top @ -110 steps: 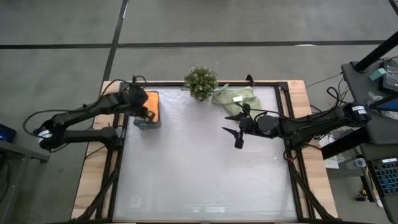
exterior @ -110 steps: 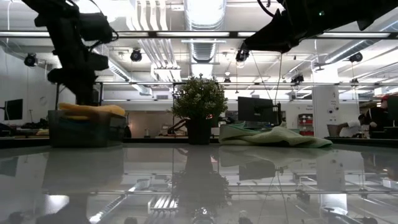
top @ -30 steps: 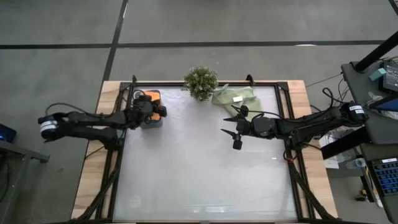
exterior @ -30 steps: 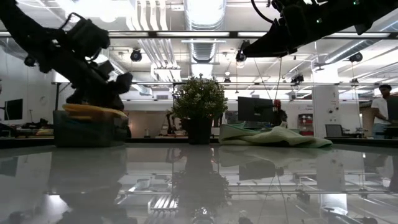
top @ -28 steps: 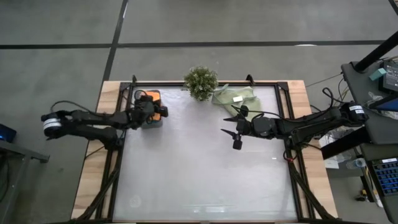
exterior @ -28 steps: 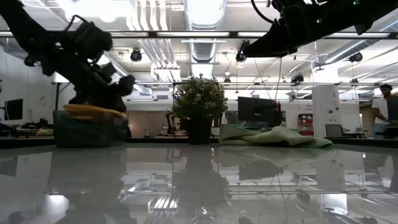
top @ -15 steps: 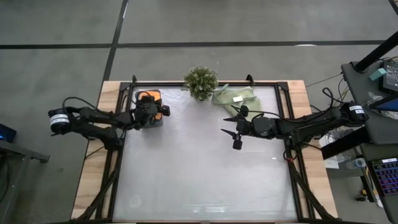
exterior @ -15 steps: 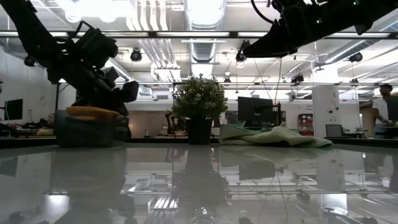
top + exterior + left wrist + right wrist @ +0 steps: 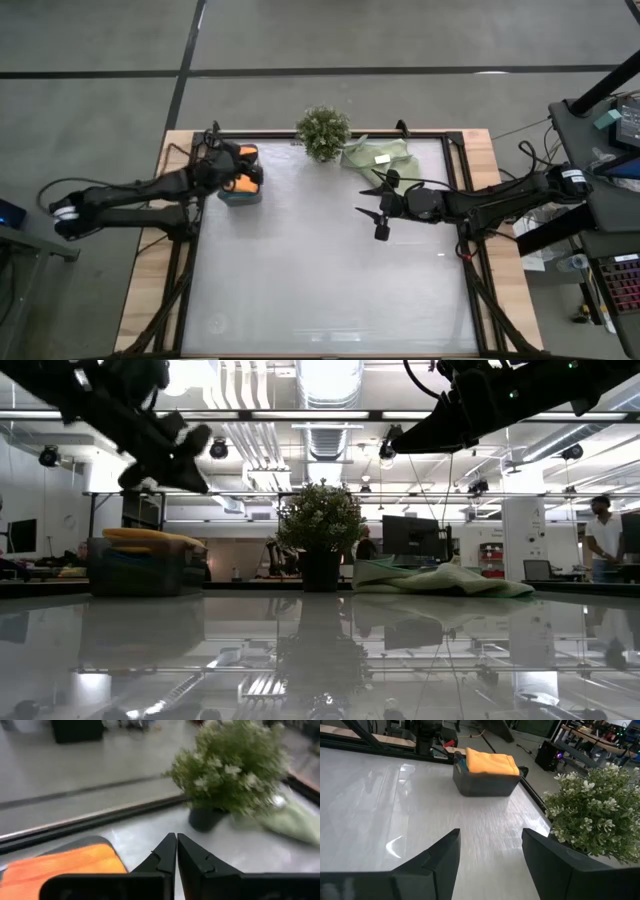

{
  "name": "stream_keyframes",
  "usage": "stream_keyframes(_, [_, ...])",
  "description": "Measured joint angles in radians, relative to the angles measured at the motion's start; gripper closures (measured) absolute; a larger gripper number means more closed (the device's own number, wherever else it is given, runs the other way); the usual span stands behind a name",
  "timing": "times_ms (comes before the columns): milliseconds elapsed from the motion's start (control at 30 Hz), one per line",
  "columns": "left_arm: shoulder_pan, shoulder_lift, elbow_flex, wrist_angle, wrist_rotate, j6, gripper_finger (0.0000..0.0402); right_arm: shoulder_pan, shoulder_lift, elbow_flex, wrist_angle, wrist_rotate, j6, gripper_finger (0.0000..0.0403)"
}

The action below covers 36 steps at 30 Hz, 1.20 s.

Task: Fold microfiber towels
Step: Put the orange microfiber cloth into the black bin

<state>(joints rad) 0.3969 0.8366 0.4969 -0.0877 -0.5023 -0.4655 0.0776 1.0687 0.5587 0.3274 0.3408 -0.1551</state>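
The left arm reaches in low from its own side, bent at the elbow, and its hand point(image 9: 243, 172) is raised off the worktop point(image 9: 320, 270) with both fingers point(image 9: 172, 854) pressed together and nothing between them. The right arm stretches out nearly straight from the opposite side. Its hand point(image 9: 372, 209) hangs well above the worktop, fingers point(image 9: 547, 855) spread apart and empty, far across from the left hand.

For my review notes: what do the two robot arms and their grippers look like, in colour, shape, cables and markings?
Both arms are slim, matt black and jointed, with loose black cables looping along them. A pale silvery band rings each arm near its base. The left gripper has two black fingers tapering to sharp points. The right gripper has black fingers, which in its wrist view look broad and flat. No lettering is legible.
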Motion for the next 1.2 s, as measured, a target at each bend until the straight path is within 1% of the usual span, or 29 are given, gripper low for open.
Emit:
stream_keyframes(100, [0.0,-0.027,0.099,-0.272,0.104,-0.034,0.0401,0.0,0.0,0.0,0.0,0.0,0.0,0.0202])
stream_keyframes(167, [0.0,-0.012,0.139,-0.4,0.2,-0.052,0.0401,0.0,0.0,0.0,0.0,0.0,-0.001,0.0202])
stream_keyframes(233, [0.0,0.019,0.153,-0.474,0.3,-0.052,0.0401,0.0,0.0,0.0,0.0,0.0,0.002,0.0202])
stream_keyframes(267, [-0.001,0.038,0.156,-0.49,0.333,-0.052,0.0401,0.0,0.0,0.0,0.0,0.0,0.003,0.0202])
stream_keyframes(367, [-0.001,0.101,0.159,-0.5,0.382,-0.046,0.0401,0.0,0.0,0.0,0.0,0.0,0.005,0.0202])
stream_keyframes(500, [0.0,0.175,0.157,-0.5,0.384,-0.044,0.0401,0.0,0.0,0.0,-0.001,0.0,0.013,0.0202])
stream_keyframes(633, [0.0,0.23,0.155,-0.499,0.36,-0.048,0.0401,0.0,0.0,0.0,-0.002,-0.001,0.013,0.0202])
stream_keyframes(800, [0.0,0.262,0.155,-0.503,0.353,-0.049,0.0401,0.0,0.0,0.0,-0.009,-0.001,0.013,0.0202])
stream_keyframes(900, [0.0,0.256,0.193,-0.544,0.353,-0.049,0.0402,0.0,0.0,0.0,-0.009,-0.001,0.013,0.0202])
stream_keyframes(967, [0.0,0.236,0.237,-0.613,0.353,-0.042,0.0402,0.0,0.0,0.0,-0.009,-0.001,0.013,0.0202])
stream_keyframes(1033, [0.0,0.22,0.287,-0.725,0.345,-0.031,0.0402,0.0,0.0,0.0,-0.009,-0.001,0.013,0.0202])
stream_keyframes(1133, [0.0,0.2,0.355,-0.93,0.286,-0.021,0.0402,0.0,0.0,0.0,-0.009,-0.001,0.014,0.0202])
stream_keyframes(1200, [0.002,0.194,0.373,-1.044,0.257,-0.017,0.0402,0.0,0.0,0.0,-0.009,-0.001,0.014,0.0202])
